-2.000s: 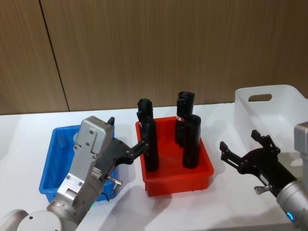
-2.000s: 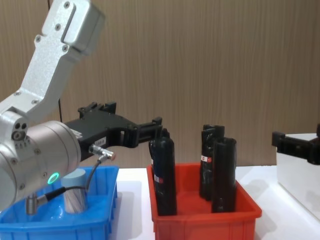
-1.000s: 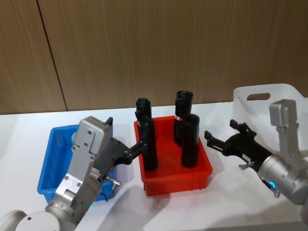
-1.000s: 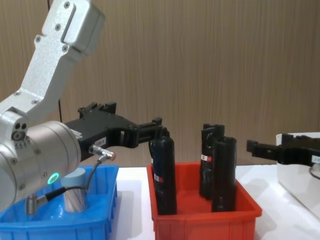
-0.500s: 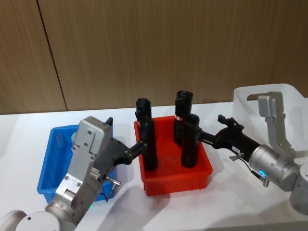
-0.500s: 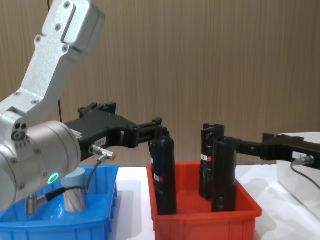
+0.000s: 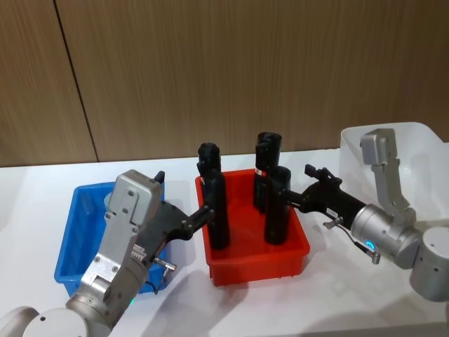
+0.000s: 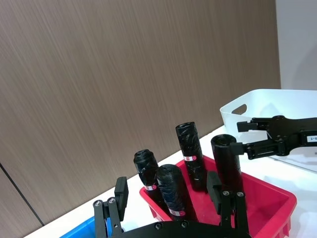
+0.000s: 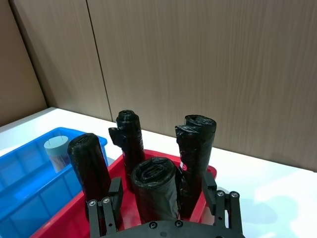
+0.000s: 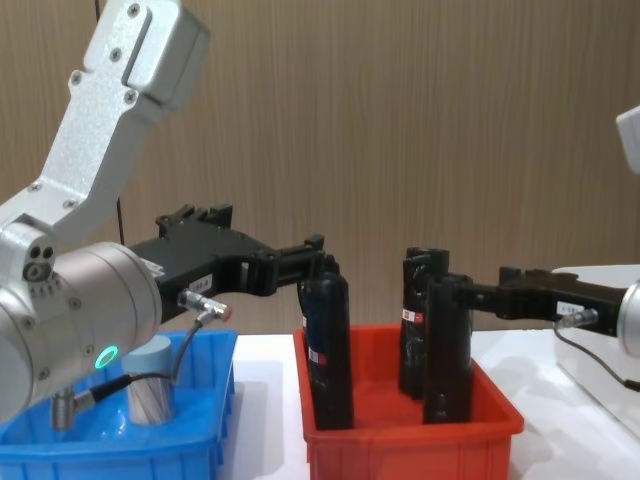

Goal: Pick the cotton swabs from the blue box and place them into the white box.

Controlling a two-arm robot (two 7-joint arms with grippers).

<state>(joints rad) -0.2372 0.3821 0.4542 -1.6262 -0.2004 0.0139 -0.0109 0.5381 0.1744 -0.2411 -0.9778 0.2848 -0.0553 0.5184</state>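
A cotton swab jar [image 10: 150, 392] stands upright inside the blue box [image 7: 70, 239], at the robot's left, and the right wrist view shows it near that box's far end. The white box [image 7: 421, 144], its goal, sits at the far right, so a red bin [image 7: 295, 246] of tall black cylinders [image 7: 276, 205] lies between pick-up and drop-off.

The left gripper [image 10: 305, 262] hangs over the gap between the blue box and the red bin, fingers spread, its tips close to the leftmost black cylinder. It is above and beside the jar, not on it.

The right gripper [image 7: 298, 193] reaches in from the white box's side, fingers spread, with its tips at the top of the front black cylinder. Whether they touch it is hard to tell from these angles. That reach probably serves to grasp that cylinder.
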